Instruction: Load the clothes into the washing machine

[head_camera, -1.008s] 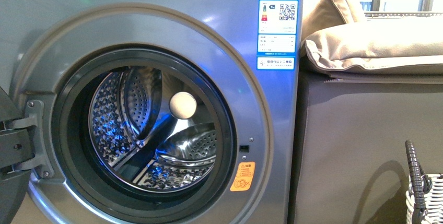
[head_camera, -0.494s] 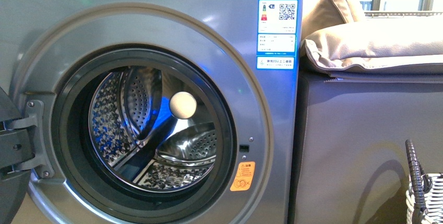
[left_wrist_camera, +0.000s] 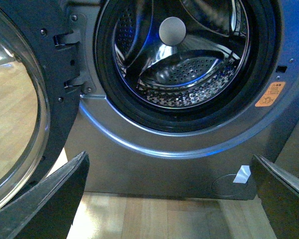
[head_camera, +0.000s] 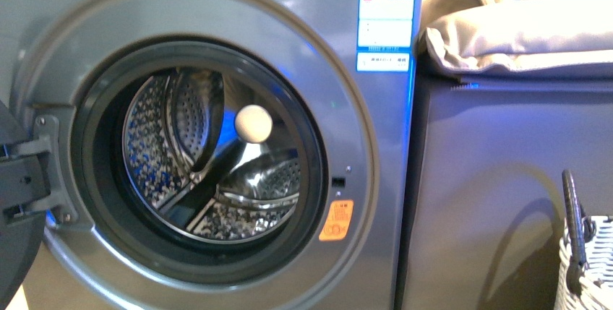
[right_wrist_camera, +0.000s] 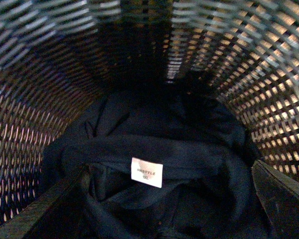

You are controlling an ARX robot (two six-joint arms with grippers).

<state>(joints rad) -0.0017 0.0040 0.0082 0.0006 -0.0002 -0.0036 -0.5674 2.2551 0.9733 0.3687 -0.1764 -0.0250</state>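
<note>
Door (head_camera: 14, 201) swung wide on its hinge at the left of the washing machine (head_camera: 217, 21), and the porthole is open: we can see straight into the steel drum (head_camera: 195, 173), all perforations and curved paddles, with a pale round knob (head_camera: 254, 123) at the back and nothing lying in it. An orange sticker (head_camera: 336, 221) sits just right of the opening, low down, with blue-and-white labels (head_camera: 387, 14) up on the top right corner. Over to the right, beige cushions (head_camera: 520, 35) are on top of a grey piece of furniture (head_camera: 506, 180), and the rim and dark handle of a white wicker basket (head_camera: 589, 267) poke up in the lower right corner. Neither arm shows from the front. The left gripper (left_wrist_camera: 169, 164) hangs low in front of the machine over the wooden floor (left_wrist_camera: 154, 219), fingers (left_wrist_camera: 65, 194) spread wide, nothing between them. The right gripper (right_wrist_camera: 169, 169) is down inside the basket, woven walls all round, fingers (right_wrist_camera: 276, 194) spread wide too. And there are the clothes (right_wrist_camera: 164, 124), a dark navy heap at the bottom of the basket (a small white tag (right_wrist_camera: 146, 172) faces up), lying right between those parted fingers; whether the tips touch the fabric I can't tell.
</note>
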